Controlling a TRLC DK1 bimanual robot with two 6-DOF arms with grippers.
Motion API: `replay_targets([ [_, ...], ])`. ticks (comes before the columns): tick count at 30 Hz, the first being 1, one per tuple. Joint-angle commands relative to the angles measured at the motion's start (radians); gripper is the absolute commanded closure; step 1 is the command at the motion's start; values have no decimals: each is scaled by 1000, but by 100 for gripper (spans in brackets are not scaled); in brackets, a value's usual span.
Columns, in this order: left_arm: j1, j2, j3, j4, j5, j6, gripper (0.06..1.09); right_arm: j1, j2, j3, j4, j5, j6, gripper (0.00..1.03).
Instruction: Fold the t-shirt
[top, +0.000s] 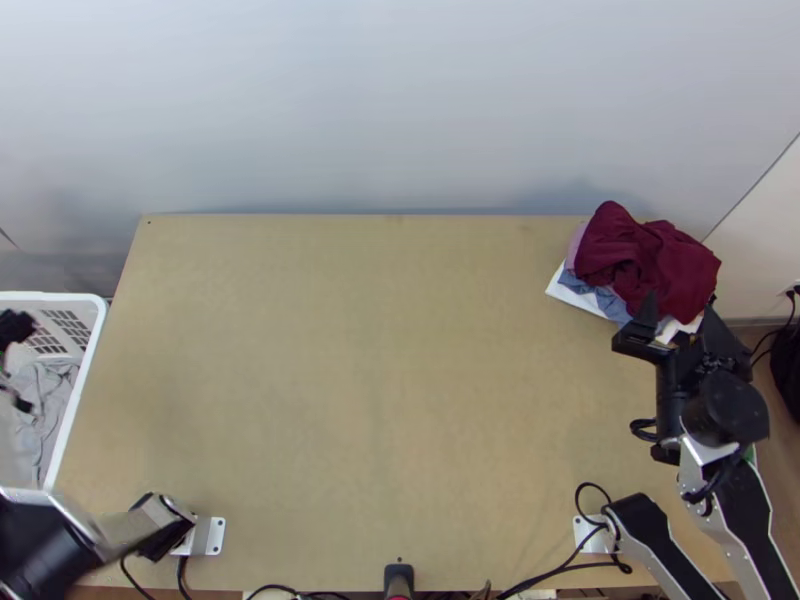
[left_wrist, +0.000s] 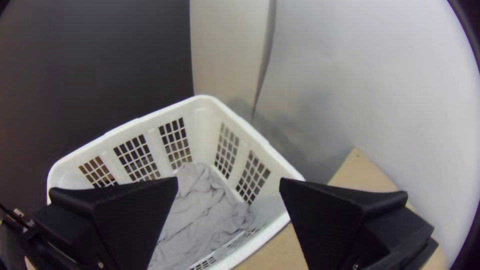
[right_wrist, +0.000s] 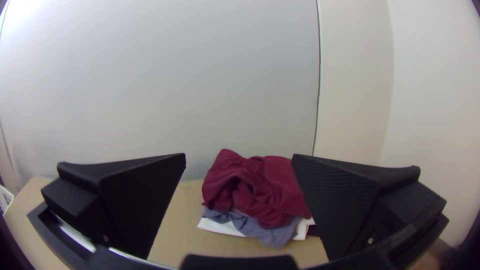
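Pale wood makes up the worktop (top: 380, 400), with the arms mounted along its near edge. Out past its left side, the left gripper (left_wrist: 228, 181) hangs over a white basket (left_wrist: 202, 117), its fingers parted and released. Inside lies the grey cloth (left_wrist: 200, 215), bunched on the bottom, most likely the t-shirt to be folded (whether it is one garment or two, I cannot tell).

It looks like thin jersey: light, limp, not fragile, more apt to sag and crease than to slide away. A raised ridge near the middle of the heap should give the best first bite, away from the slotted walls where fingers might snag. Once it is laid out, I would take it by the shoulders or hem corners; a pinch at mid-cloth would only crumple it.

Farther up on the right, the right gripper (right_wrist: 239, 156) waits with its fingers spread, holding nothing. Just beyond, at the far right corner, a wine-red garment (top: 640, 255) lies loosely heaped over blue-grey cloth (right_wrist: 280, 234) and something white (right_wrist: 220, 226). Behind everything rises a plain pale wall (top: 380, 120).
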Motion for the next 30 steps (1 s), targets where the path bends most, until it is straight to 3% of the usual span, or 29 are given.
replay_targets([
  [1,171,461,259,-47,37,2,10,8,32,60,-107,22,61,4],
  [8,203,754,479,-83,26,-23,10,5,182,259,-276,22,86,4],
  [14,221,1018,740,-144,-26,-52,10,17,308,419,-317,20,100,4],
  [21,275,1376,1210,-391,-33,-112,11,63,372,445,-438,20,130,4],
  [30,267,1552,1249,-328,-55,-119,11,72,445,445,-438,22,133,4],
])
